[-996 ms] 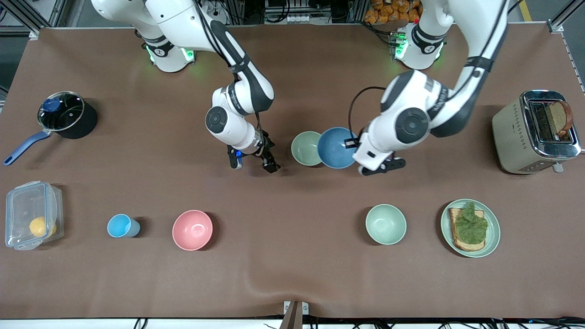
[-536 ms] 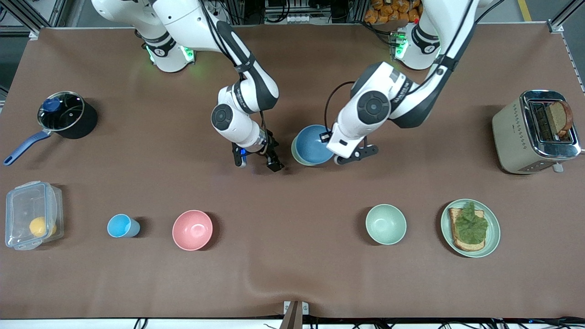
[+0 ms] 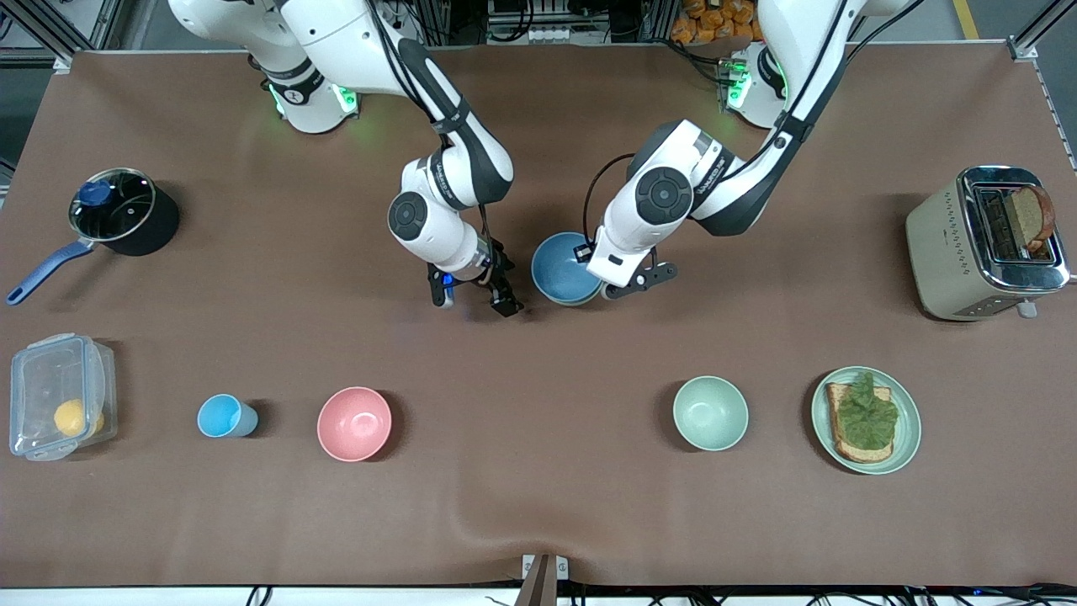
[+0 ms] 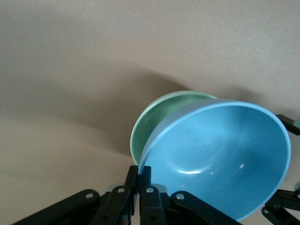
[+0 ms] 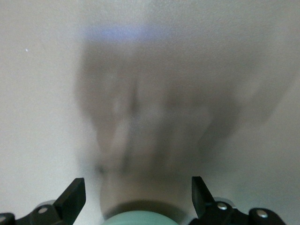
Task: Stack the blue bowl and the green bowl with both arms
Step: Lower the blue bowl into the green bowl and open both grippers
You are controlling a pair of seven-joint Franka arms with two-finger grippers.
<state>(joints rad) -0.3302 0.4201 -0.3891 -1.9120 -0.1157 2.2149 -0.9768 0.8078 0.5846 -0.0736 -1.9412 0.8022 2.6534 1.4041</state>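
Observation:
The blue bowl [image 3: 564, 268] hangs tilted from my left gripper [image 3: 607, 284], which is shut on its rim. The bowl sits over the green bowl and covers nearly all of it in the front view. In the left wrist view the green bowl [image 4: 157, 117] shows under and beside the blue bowl [image 4: 220, 164], with my left gripper [image 4: 144, 180] pinching the blue rim. I cannot tell whether the two bowls touch. My right gripper [image 3: 471, 299] is open and empty, low over the table beside the bowls toward the right arm's end. It also shows in the right wrist view [image 5: 136, 194].
Nearer the front camera stand a pink bowl [image 3: 354, 423], a light-blue cup [image 3: 223, 416], a mint-green bowl [image 3: 710, 412] and a green plate [image 3: 907, 433] with toast. A toaster [image 3: 984, 242] is at the left arm's end. A pot [image 3: 118, 210] and a plastic box [image 3: 59, 396] are at the right arm's end.
My left gripper has carried the blue bowl from beside the green bowl to over it, toward the right arm's end. The right gripper has shifted only slightly.

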